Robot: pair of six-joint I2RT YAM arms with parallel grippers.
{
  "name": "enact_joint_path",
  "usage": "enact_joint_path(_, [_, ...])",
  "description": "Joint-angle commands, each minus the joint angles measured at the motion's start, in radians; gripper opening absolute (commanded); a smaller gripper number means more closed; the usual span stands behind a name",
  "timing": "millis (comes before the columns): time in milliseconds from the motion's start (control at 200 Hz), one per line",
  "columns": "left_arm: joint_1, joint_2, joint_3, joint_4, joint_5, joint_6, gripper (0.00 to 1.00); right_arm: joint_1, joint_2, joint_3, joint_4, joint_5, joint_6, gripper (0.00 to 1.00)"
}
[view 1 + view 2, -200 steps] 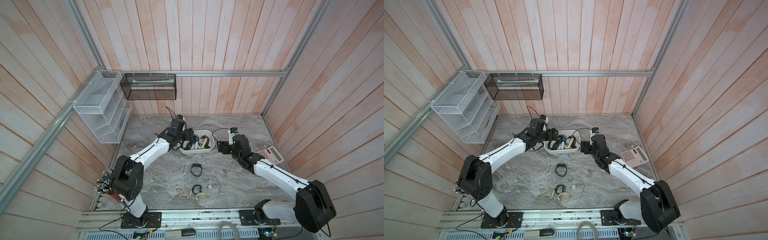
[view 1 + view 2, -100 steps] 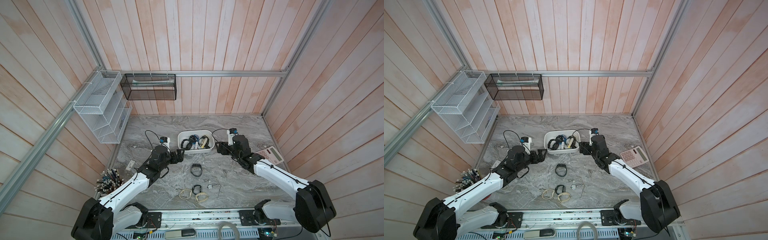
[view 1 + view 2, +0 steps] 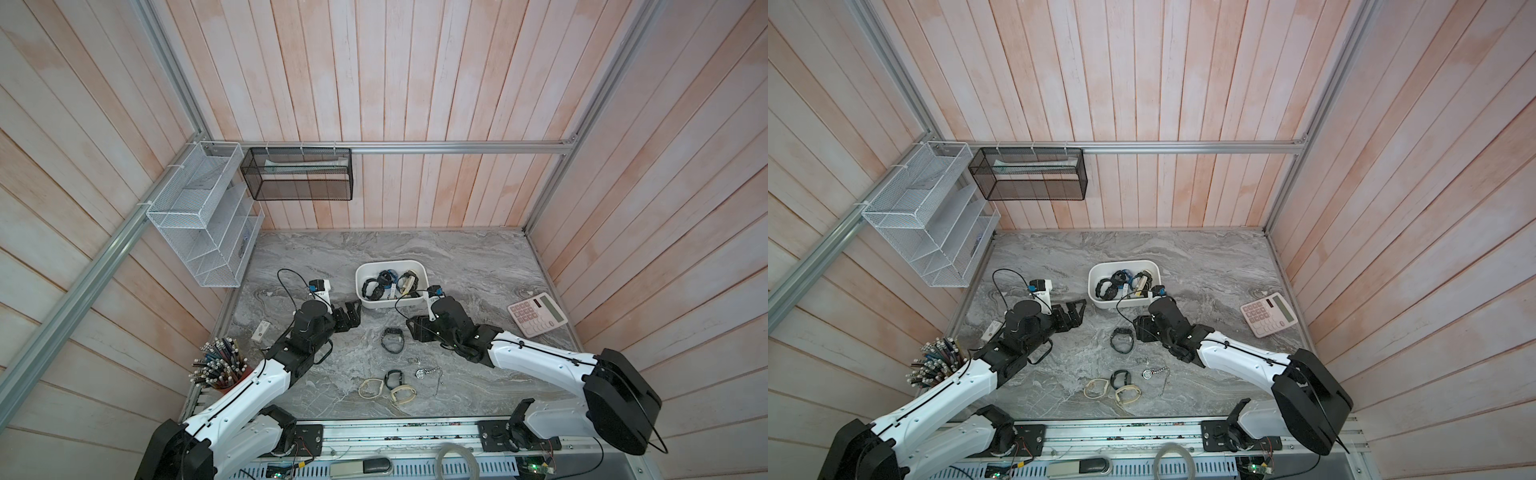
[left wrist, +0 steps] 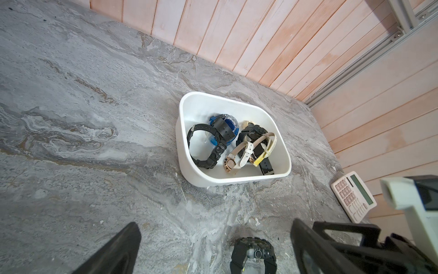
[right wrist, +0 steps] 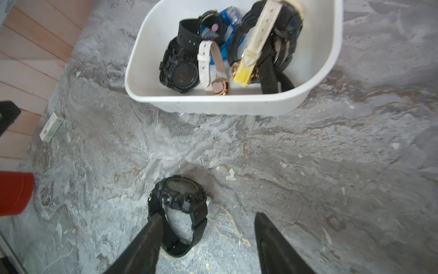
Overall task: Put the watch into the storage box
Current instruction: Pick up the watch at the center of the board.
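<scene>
Black watch (image 5: pixel 180 208) lies on marble (image 5: pixel 331 166) just beside right tool (image 5: pixel 208 215).

You have a grey marbled tabletop (image 3: pixel 457 257) closed in by pale wooden plank walls. On your left wall a white wire-mesh rack (image 3: pixel 203 216) with stepped tiers hangs from the aluminium rail, and just beside it on the back wall hangs a black mesh basket (image 3: pixel 297 174) with something pale and long inside, too unclear to name. Near the right edge of the tabletop a pink-and-white calculator (image 3: pixel 537 313) lies flat, keys up. By the left edge you can see a small white packet (image 3: pixel 260 331) with a red mark. At the front left corner a red cup (image 5: pixel 14 193) stands packed with pens (image 3: pixel 220 365).
</scene>
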Motion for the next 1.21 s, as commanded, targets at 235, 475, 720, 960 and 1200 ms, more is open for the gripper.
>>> enact_joint_path(235, [0.005, -0.055, -0.039, -0.007, -0.019, -0.013, 0.99, 0.043, 0.095, 0.037, -0.011, -0.005, 0.068, 0.47])
enact_joint_path(475, [0.006, -0.081, -0.053, -0.027, -0.032, -0.019, 1.00, 0.063, 0.130, 0.051, -0.004, -0.019, 0.070, 0.46])
enact_joint_path(720, [0.007, -0.098, -0.059, -0.051, -0.048, -0.028, 1.00, 0.081, 0.182, 0.088, -0.024, -0.019, 0.068, 0.41])
enact_joint_path(960, [0.006, -0.120, -0.064, -0.070, -0.059, -0.029, 1.00, 0.082, 0.247, 0.114, -0.050, -0.030, 0.083, 0.34])
enact_joint_path(1200, [0.006, -0.133, -0.067, -0.084, -0.068, -0.027, 1.00, 0.082, 0.299, 0.129, -0.048, -0.052, 0.082, 0.18])
